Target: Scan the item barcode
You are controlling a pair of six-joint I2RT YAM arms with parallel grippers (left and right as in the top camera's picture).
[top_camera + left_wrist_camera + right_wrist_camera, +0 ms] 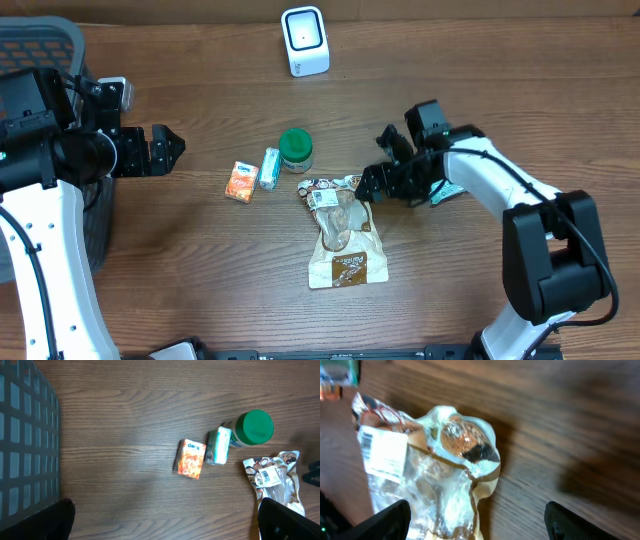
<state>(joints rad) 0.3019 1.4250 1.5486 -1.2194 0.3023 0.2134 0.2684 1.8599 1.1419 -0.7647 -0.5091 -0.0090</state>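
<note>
On the wooden table [500,80] the snack bag [345,250] is lying flat in the middle of the frame, the right gripper [377,165] is hovering just beside its upper right corner with jaws spread and empty, and the left gripper [168,150] is hanging near the left edge, also released.

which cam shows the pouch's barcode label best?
Right wrist: the white label sits close up, bars visible at its upper left. Overhead shows the whole pouch but the label is tiny. Left wrist catches it small at the right edge.
</note>
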